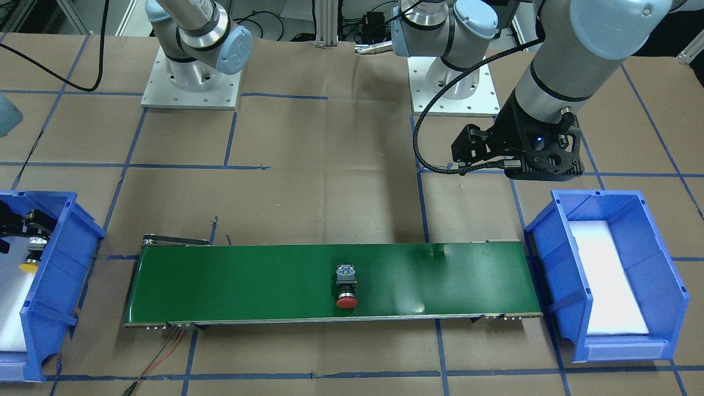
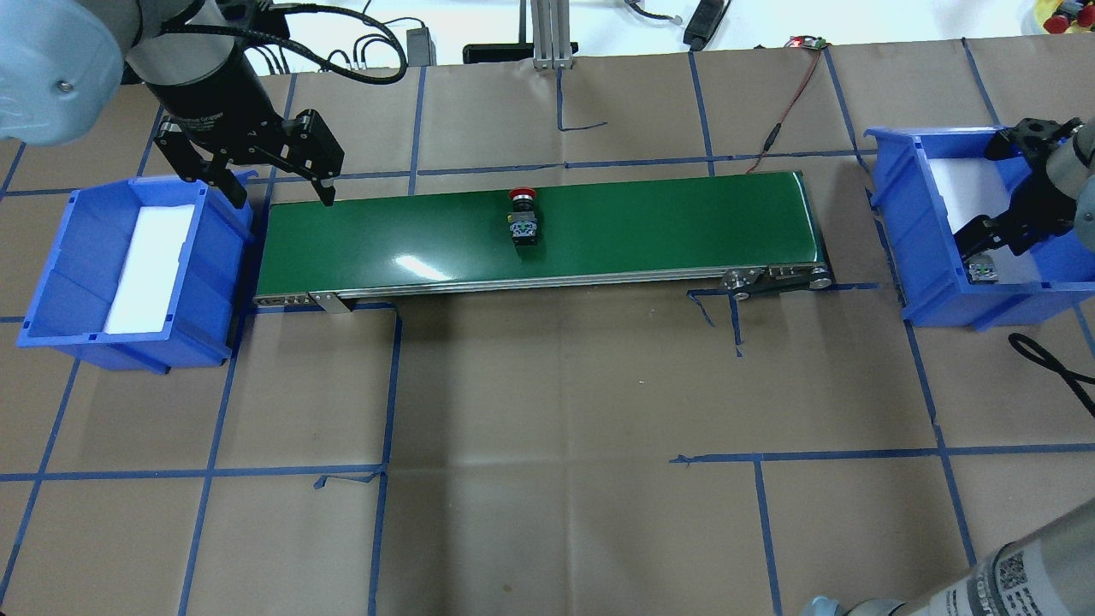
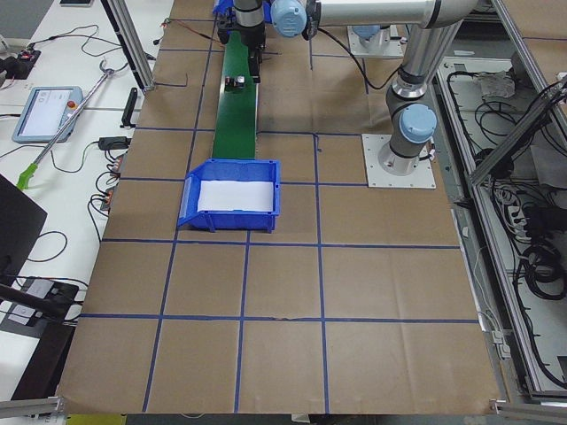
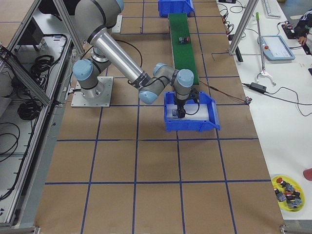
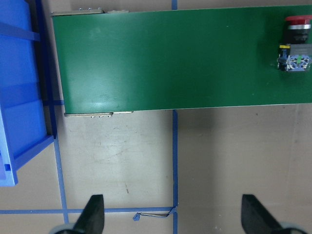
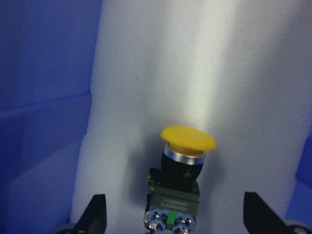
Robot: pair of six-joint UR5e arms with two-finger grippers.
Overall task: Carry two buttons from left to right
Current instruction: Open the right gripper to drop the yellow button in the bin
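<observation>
I am watching the red button [image 1: 346, 286] lying on its side about halfway along the green conveyor belt [image 1: 247, 280]. Its cap is pointing toward the belt edge away from the robot and its terminal block toward the robot's side. The left gripper [image 2: 282, 198] is hovering above the table near the belt's left end, close to the left blue bin [image 2: 60, 282]. Its wrist camera is showing me both fingers [image 5: 93, 214] spread wide with nothing between them. A white foam pad [image 2: 150, 265] is lying in that bin. At the other end, well apart from the red one, the right gripper [image 6: 173, 219] is reaching down into the right blue bin [image 2: 920, 248]. There I am seeing the yellow button [image 6: 181, 170] lying on the white foam liner [image 6: 234, 73], its terminal block nearest the wrist camera and its cap pointing away. The right fingers [image 6: 253, 214] are standing wide on either side of it, and neither is touching it. In the front-facing view the yellow cap is showing just under the gripper, inside the bin's walls.
</observation>
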